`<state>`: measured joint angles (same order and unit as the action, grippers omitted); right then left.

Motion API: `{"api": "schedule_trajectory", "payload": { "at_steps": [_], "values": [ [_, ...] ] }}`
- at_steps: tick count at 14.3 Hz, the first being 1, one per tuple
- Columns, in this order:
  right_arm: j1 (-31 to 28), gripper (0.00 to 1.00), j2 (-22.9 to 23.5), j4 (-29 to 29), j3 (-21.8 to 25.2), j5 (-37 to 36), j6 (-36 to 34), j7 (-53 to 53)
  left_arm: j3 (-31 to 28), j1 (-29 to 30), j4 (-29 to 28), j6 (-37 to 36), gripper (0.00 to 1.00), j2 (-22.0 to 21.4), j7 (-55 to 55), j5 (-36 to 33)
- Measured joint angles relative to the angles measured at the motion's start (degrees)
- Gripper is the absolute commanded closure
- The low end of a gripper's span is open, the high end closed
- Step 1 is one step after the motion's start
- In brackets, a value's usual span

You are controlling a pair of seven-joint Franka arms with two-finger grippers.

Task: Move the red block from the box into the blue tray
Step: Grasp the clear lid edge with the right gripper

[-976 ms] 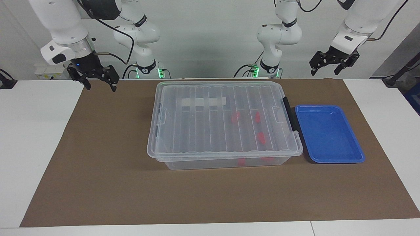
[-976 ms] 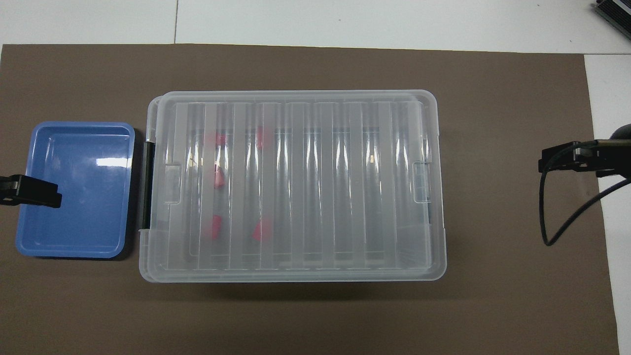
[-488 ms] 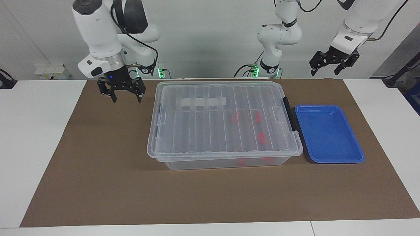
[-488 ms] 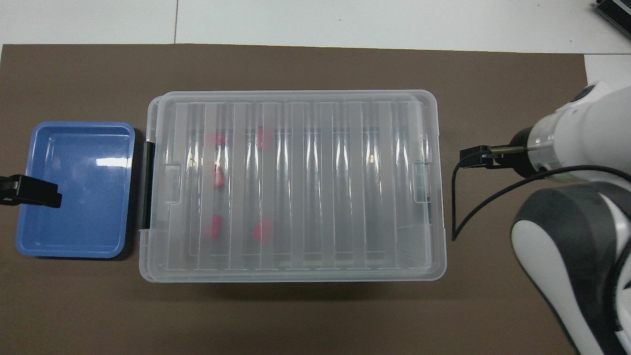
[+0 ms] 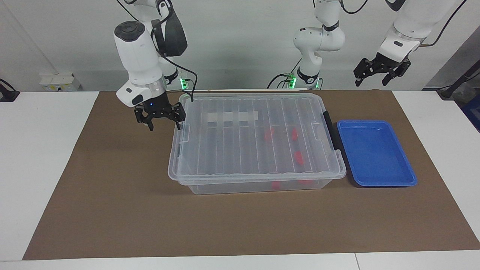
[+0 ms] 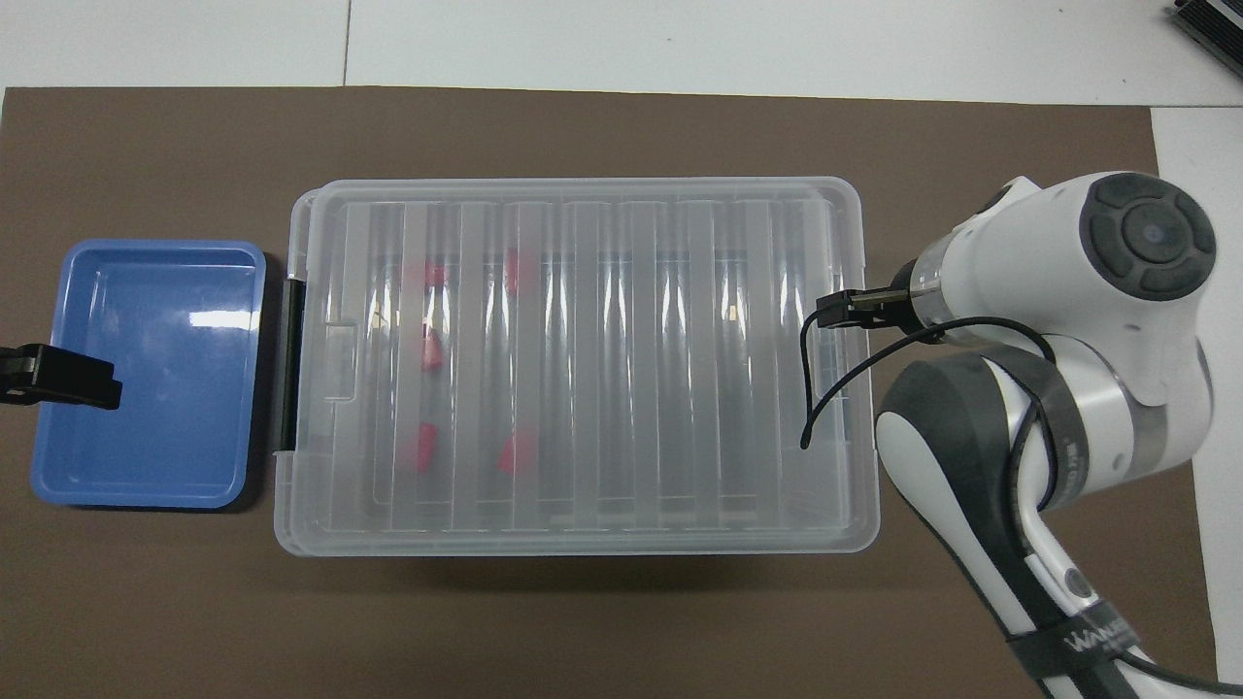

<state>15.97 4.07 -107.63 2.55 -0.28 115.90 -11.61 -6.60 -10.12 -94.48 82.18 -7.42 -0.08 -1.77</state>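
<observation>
Inside the box point(image 5: 255, 142), toward its blue-tray end, sit the small glossy red blocks point(image 5: 299, 157), blurred by the ribbed clear lid. At the box's 3 o'clock in the facing view lies the shallow round-cornered blue tray point(image 5: 407, 170). Right gripper point(image 5: 164, 123) hangs spread above the box's 9 o'clock end; left gripper point(image 5: 379, 75) waits aloft, spread.

Blocks point(image 5: 269, 134) in lidded box point(image 5: 225, 150) — tray point(image 5: 375, 176) just beside
</observation>
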Motion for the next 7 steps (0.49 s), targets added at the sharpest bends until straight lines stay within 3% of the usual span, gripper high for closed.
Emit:
{"api": "schedule_trajectory", "payload": {
  "at_steps": [7],
  "values": [
    [-0.3,0.00,0.2,-2.4,0.2,0.0,2.0,1.5,0.0,0.0,0.0,0.0,0.00,0.0,0.0,0.0]
  ]
}}
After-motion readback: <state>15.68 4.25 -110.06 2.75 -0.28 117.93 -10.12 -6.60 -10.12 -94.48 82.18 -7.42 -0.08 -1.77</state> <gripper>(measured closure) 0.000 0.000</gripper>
